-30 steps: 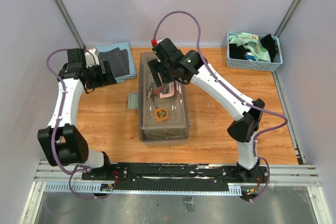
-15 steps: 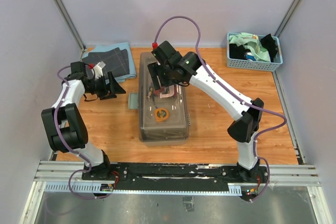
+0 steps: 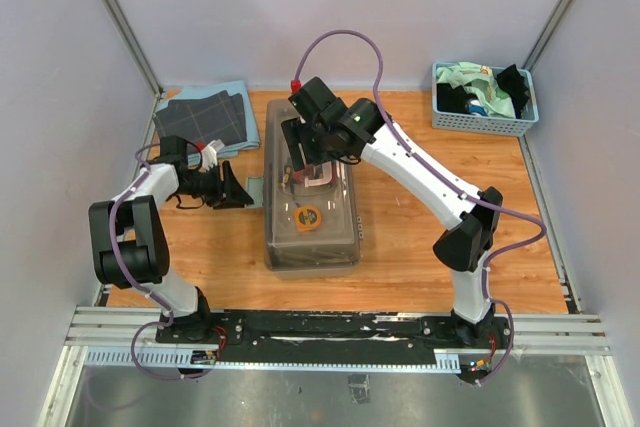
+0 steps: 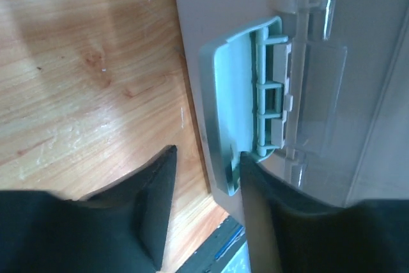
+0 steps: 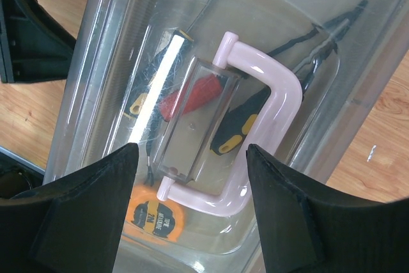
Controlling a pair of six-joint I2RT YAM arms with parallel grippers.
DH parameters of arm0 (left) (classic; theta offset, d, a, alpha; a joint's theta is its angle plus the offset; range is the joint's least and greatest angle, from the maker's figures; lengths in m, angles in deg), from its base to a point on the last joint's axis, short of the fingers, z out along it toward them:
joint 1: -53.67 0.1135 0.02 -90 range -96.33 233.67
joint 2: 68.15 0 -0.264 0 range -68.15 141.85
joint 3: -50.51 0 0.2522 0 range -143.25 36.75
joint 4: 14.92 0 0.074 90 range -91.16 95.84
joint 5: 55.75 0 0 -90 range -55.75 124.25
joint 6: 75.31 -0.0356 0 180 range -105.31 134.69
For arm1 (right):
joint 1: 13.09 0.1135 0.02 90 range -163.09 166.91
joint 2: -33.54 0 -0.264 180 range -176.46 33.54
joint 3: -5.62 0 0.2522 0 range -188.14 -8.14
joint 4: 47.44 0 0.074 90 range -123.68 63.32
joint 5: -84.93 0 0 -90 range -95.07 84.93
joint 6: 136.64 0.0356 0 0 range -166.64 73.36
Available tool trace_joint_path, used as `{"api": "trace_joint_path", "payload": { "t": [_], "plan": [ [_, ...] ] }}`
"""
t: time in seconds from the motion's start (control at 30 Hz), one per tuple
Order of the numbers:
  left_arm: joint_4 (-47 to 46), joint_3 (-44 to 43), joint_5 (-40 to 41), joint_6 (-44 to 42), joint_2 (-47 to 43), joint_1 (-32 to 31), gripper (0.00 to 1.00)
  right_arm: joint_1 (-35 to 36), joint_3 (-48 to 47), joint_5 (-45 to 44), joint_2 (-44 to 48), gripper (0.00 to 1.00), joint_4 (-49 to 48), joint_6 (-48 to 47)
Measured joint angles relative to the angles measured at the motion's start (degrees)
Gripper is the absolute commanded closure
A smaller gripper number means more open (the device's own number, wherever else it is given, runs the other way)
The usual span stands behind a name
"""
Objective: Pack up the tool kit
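The tool kit (image 3: 311, 205) lies in mid-table, its translucent lid down. Through the lid show the orange tape measure (image 5: 153, 218), a red-handled wrench (image 5: 190, 96) and black-and-yellow pliers (image 5: 246, 121). My right gripper (image 5: 192, 151) hovers open just above the pink handle (image 5: 281, 94), one finger on each side, touching nothing. My left gripper (image 4: 206, 180) is low at the box's left side. Its jaws stand apart around the lower end of the pale green latch (image 4: 238, 103), which is flipped outward. The right finger (image 4: 265, 209) touches the latch edge; the left one is clear of it.
Folded dark grid cloths (image 3: 205, 117) lie on a light blue cloth at the back left. A blue slatted basket (image 3: 484, 99) of cloths stands at the back right. Grey walls close in three sides, and the arms' rail (image 3: 330, 325) runs along the near edge.
My left arm swung from beside the cloths at the back left down to the box's left latch, and its jaws narrowed. The right arm barely moved.
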Motion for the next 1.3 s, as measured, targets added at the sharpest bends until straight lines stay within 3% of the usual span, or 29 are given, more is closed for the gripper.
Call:
{"api": "trace_joint_path", "payload": {
  "t": [0.07,0.1,0.13,0.43,0.93,1.1,1.3],
  "plan": [
    [0.07,0.31,-0.13,-0.33,0.0,0.0,0.91,0.02,-0.15,0.0,-0.07,0.3,0.0,0.0],
    [0.0,0.31,-0.59,0.02,0.0,0.0,0.98,0.0,-0.28,0.02,-0.11,0.3,0.02,0.02],
    [-0.02,0.24,-1.03,0.13,-0.04,-0.11,1.0,0.0,-0.46,0.02,-0.13,0.3,0.0,0.02],
    [4.04,-3.08,0.85,1.4,-0.07,-0.26,1.0,0.02,-0.85,0.04,-0.24,0.3,0.0,0.0],
    [10.99,-16.24,16.44,0.59,-4.2,-5.42,0.99,0.02,-2.36,0.96,-3.08,0.3,-1.51,-0.07],
    [10.93,-16.31,20.9,0.85,-5.27,-8.7,0.92,0.02,-2.05,0.96,-3.04,0.3,-1.73,-0.07],
    [11.04,-16.22,22.53,1.51,-5.42,-12.31,0.75,0.02,-0.74,0.92,-2.21,0.3,-1.62,-0.04]
  ]
}}
